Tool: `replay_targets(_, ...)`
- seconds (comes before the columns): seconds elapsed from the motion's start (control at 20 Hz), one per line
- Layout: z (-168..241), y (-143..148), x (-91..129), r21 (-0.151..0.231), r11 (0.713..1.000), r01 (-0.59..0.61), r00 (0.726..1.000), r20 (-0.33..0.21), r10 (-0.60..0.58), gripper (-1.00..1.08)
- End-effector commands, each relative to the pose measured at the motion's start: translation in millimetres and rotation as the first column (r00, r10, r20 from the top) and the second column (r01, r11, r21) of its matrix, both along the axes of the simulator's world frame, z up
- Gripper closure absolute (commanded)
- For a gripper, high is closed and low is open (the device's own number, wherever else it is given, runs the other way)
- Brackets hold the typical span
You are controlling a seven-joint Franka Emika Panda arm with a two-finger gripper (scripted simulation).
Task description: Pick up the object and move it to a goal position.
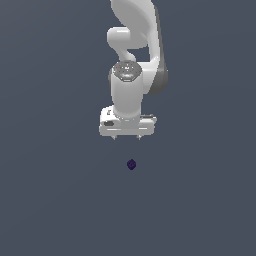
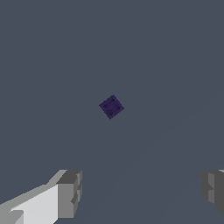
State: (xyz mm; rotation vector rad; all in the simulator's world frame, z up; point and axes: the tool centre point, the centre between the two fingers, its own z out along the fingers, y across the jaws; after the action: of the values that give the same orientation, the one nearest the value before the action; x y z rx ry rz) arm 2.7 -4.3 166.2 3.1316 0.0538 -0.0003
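Note:
The object (image 1: 131, 164) is a tiny dark purple faceted lump lying on the flat grey surface, a little below the gripper in the exterior view. In the wrist view the object (image 2: 111, 106) shows as a small purple block with several round dimples on its face. My white gripper (image 1: 127, 137) hangs above the object, apart from it, pointing down. Its two grey fingertips (image 2: 70, 194) stand wide apart in the wrist view with nothing between them. The gripper is open and empty.
The plain grey surface (image 1: 50, 200) stretches all around the object. The white arm (image 1: 132, 40) rises behind the gripper toward the top of the exterior view.

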Motion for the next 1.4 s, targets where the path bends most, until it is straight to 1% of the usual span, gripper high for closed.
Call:
replay_targets(0.0,-1,0,1,0.000,1.000,-0.009,1.000,0.000,0.009,-0.92)
replay_targets(0.2,-6,1,5,-0.002,0.999,-0.047,0.999,-0.001,0.047,-0.92)
replay_targets(0.4,-15,3,10,-0.004,0.994,-0.109,0.994,-0.003,0.109,-0.92)
replay_targets(0.65,-30,7,21,-0.006,0.975,-0.220,0.975,-0.005,0.220,-0.92)
replay_targets(0.8,-42,9,28,-0.005,0.953,-0.303,0.953,-0.007,0.303,-0.92)
replay_targets(1.05,-64,14,40,-0.001,0.900,-0.436,0.900,-0.007,0.436,-0.92)
replay_targets(1.35,-82,18,49,0.005,0.841,-0.541,0.841,-0.004,0.541,-0.92)
